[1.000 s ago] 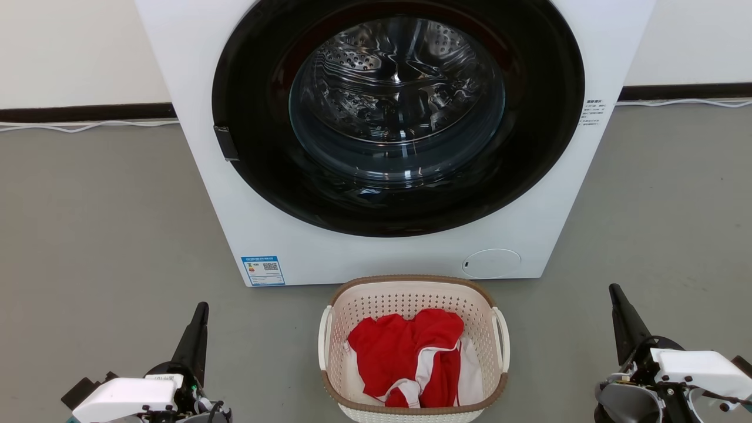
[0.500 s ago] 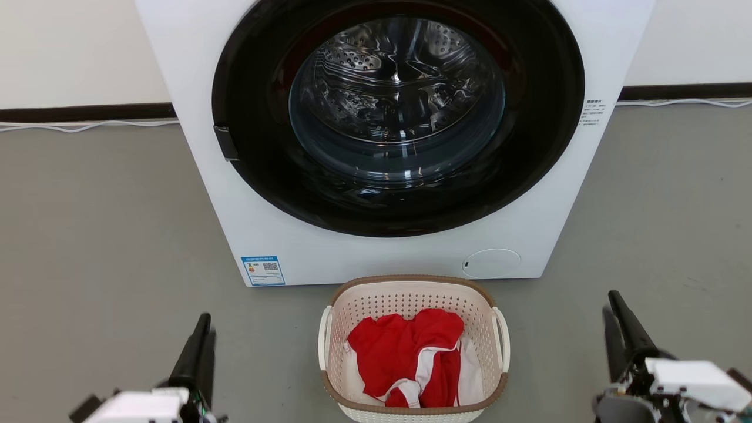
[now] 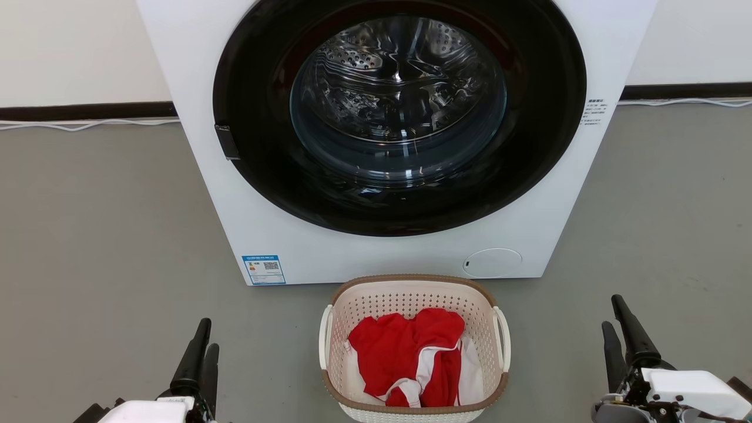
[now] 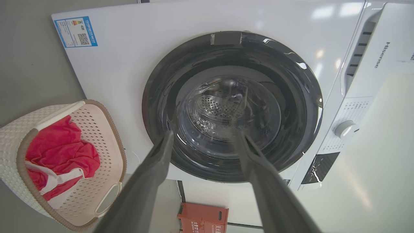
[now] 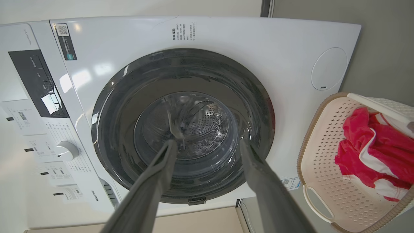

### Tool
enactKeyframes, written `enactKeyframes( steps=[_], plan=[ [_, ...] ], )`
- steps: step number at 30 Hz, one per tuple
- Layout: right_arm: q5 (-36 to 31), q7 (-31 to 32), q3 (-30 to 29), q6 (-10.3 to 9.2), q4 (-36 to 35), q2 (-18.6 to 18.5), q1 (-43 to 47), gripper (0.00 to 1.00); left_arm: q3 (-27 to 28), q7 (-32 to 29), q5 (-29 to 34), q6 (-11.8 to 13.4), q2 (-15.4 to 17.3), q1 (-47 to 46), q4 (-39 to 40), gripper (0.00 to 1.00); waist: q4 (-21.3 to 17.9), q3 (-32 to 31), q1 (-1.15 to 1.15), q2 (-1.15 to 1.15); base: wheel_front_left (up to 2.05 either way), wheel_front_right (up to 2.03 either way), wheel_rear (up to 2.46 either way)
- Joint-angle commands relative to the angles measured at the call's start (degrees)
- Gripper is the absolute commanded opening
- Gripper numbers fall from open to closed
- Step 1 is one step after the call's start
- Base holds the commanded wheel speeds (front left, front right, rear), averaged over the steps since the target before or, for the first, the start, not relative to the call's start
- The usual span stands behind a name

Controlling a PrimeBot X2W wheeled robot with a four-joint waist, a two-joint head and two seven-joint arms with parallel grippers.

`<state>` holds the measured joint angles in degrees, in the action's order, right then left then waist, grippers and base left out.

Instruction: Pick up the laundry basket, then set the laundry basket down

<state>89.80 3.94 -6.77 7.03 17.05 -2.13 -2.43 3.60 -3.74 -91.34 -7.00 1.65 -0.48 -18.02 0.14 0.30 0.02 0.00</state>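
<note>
Head view puts the laundry basket (image 3: pixel 405 296) at the bottom centre of the frame, standing upright on the grey floor (image 3: pixel 106 235) just in front of the white washing machine (image 3: pixel 382 261). A crumpled red and white garment (image 3: pixel 405 352) lies inside it. Its two white loop handles stand on either side, with neither arm touching them. The machine's round dark door takes up the upper middle of the frame, and the steel drum is visible through it. The left end effector (image 3: pixel 207 338) sits at the lower left corner and the right end effector (image 3: pixel 611 314) at the lower right. Both are well apart from the basket, fingers pointing up the frame. Each wrist view shows its own two fingers spread with a clear gap between them, holding nothing, with the washer door beyond.
</note>
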Motion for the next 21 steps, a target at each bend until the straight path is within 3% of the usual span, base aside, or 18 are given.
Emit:
enactKeyframes(
  steps=[1,21],
  plan=[
    [-1.5,-0.7,0.4,0.08,-2.0,-0.4,-0.8,1.0,0.0,0.5,1.6,-0.1,0.4,-1.5,1.6,1.0,0.0,0.0,-0.01,0.0,0.0,0.0,0.0],
    [-20.1,-3.9,0.8,0.15,-3.8,-0.5,-0.3,1.0,0.3,3.7,14.0,0.2,0.5,-1.5,1.4,1.0,0.3,0.3,-0.01,0.0,0.0,0.0,0.0]
  ],
)
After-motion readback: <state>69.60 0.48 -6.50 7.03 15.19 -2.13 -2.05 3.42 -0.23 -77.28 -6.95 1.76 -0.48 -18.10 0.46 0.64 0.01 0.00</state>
